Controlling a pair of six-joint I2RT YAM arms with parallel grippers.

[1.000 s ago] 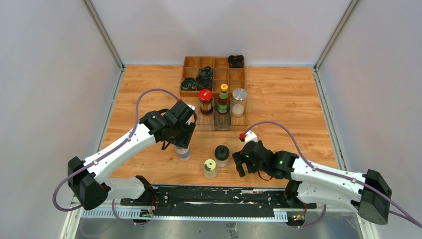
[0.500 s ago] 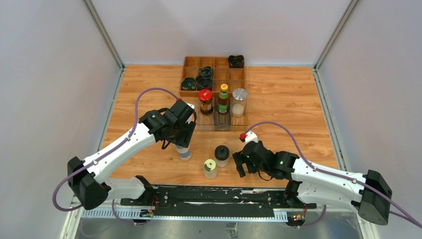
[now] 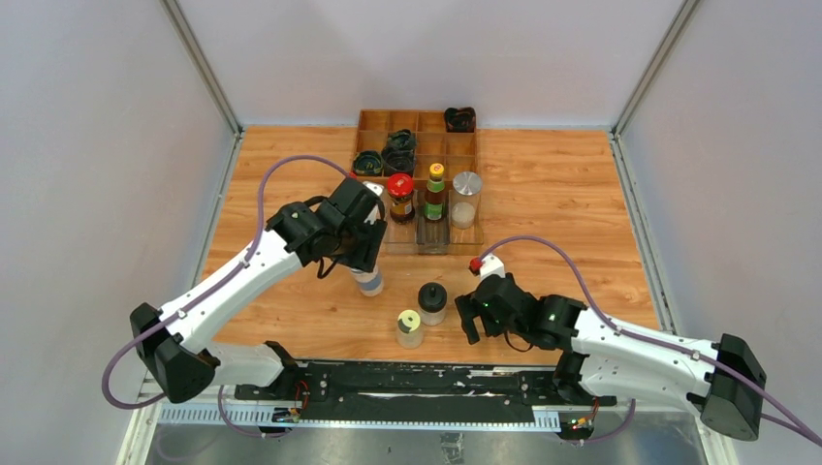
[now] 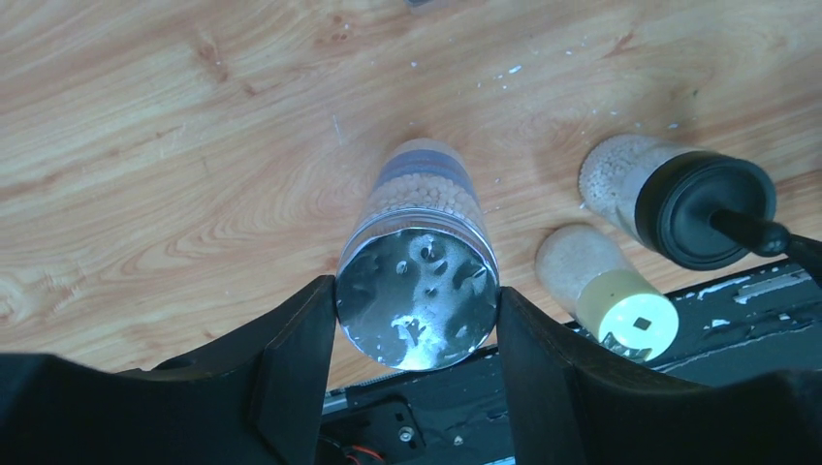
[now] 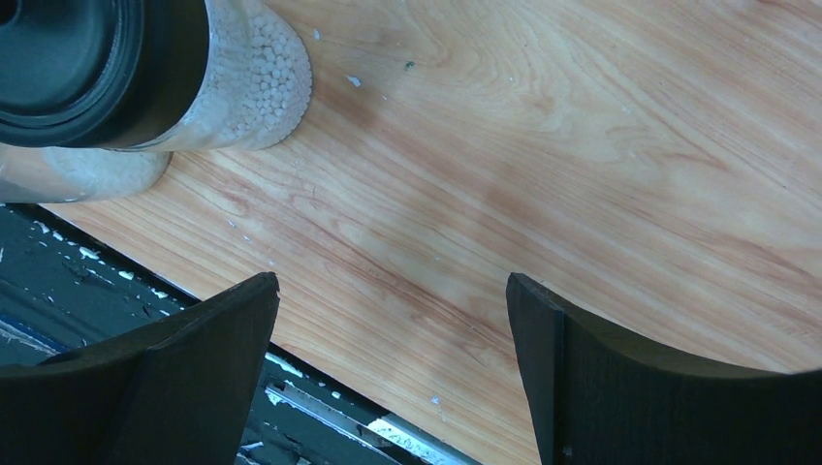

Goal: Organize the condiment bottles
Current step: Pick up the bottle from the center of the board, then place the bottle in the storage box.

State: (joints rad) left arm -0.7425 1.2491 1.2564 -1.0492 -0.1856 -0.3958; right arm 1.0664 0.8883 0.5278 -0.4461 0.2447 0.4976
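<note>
light wood-grain counter (image 4: 145, 145): smooth laminate look, low sheen, white specks on the surface.
clear jar with flat silver cap (image 4: 424, 189): wall transparent and glossy; cap is bright reflective metal, mottled with smudges.
clear jar with black domed cap (image 4: 703, 199): cap smooth, satin black plastic.
small jar with pale yellow cap (image 4: 630, 318): cap matt plastic.
left claw (image 4: 417, 291), right claw (image 5: 393, 291): fingers matt black plastic.
brown compartment box (image 3: 417, 145): plain wood, matt.

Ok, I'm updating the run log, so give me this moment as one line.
left fingers: shut on silver-capped clear glass jar | right fingers: open, empty, near black-domed-cap jar | clear plastic tray: three bottles upright
</note>
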